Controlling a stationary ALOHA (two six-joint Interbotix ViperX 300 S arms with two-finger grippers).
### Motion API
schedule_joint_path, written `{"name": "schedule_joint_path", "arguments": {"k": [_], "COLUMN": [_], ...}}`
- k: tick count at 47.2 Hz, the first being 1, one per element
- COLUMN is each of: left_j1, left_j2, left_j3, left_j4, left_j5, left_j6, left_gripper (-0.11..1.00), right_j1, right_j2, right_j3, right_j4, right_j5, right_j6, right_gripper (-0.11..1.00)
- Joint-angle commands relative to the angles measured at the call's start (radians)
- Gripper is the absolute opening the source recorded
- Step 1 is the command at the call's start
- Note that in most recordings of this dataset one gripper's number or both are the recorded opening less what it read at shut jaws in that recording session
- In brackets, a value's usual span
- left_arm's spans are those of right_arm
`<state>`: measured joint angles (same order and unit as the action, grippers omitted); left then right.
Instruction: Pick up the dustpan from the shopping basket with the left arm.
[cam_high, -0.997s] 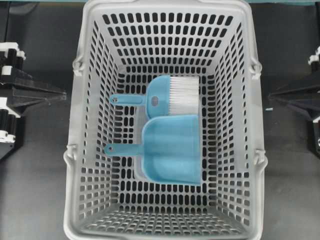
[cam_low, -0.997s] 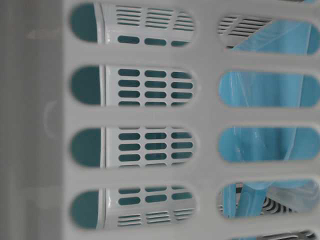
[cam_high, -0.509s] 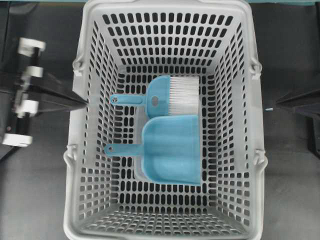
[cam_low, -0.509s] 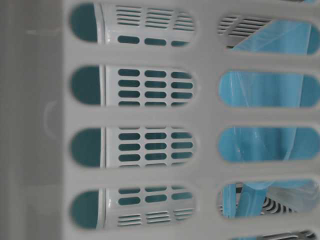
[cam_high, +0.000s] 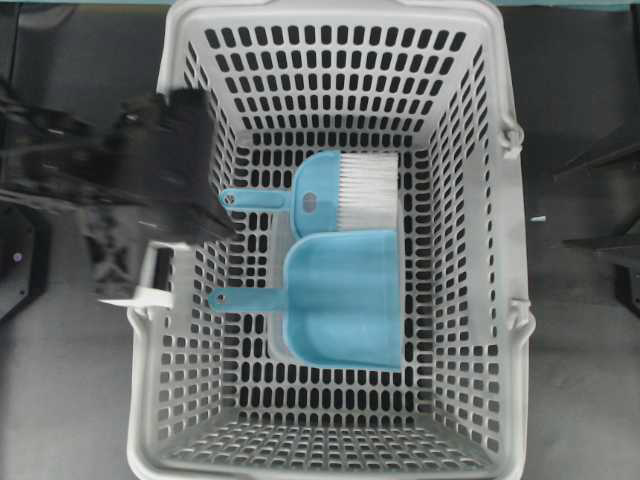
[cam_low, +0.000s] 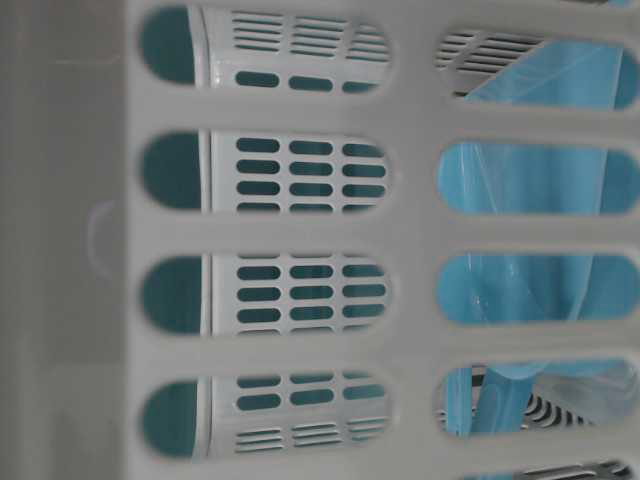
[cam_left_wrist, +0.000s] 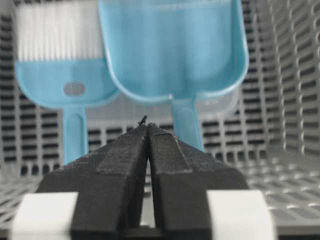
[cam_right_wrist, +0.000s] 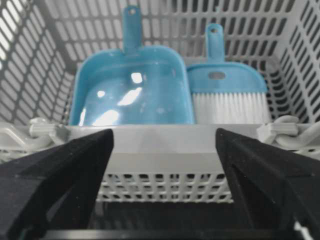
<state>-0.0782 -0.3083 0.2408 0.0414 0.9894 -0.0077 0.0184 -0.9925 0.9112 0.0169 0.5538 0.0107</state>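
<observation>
The light-blue dustpan (cam_high: 345, 300) lies flat on the floor of the grey shopping basket (cam_high: 330, 12), its thin handle (cam_high: 245, 297) pointing left. My left gripper (cam_high: 232, 226) is blurred over the basket's left wall, its tip just left of the brush handle and above the dustpan handle. In the left wrist view the gripper (cam_left_wrist: 148, 128) is shut and empty, with the dustpan (cam_left_wrist: 172, 50) and its handle (cam_left_wrist: 187, 122) just beyond the tip. My right gripper (cam_high: 562, 208) is open outside the basket's right wall, and the right wrist view (cam_right_wrist: 164, 145) shows it open too.
A blue hand brush (cam_high: 350, 190) with white bristles lies beside the dustpan, toward the far side. It also shows in both wrist views (cam_left_wrist: 60, 55) (cam_right_wrist: 227, 95). The table-level view shows the basket's slotted wall (cam_low: 270, 230) with light-blue plastic (cam_low: 530, 180) behind it.
My left arm has swung right from beside the basket to over its left wall, toward the two handles. My right gripper has opened from a shut wedge. Dustpan and brush have not moved.
</observation>
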Motion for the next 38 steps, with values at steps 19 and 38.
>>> {"name": "schedule_joint_path", "arguments": {"k": [19, 38], "left_j1": [-0.087, -0.101], "left_j2": [0.336, 0.437], "left_j3": [-0.158, -0.109], "left_j4": [0.003, 0.003], "left_j5": [0.175, 0.094], "left_j6": [-0.005, -0.018], "left_gripper": [0.90, 0.89], "right_j1": [0.002, 0.002], "right_j2": [-0.049, -0.118], "right_j3": [0.011, 0.058], "right_j4": [0.003, 0.003], "right_j5": [-0.011, -0.035], "right_j6": [0.005, 0.025], "right_gripper": [0.78, 0.77]}}
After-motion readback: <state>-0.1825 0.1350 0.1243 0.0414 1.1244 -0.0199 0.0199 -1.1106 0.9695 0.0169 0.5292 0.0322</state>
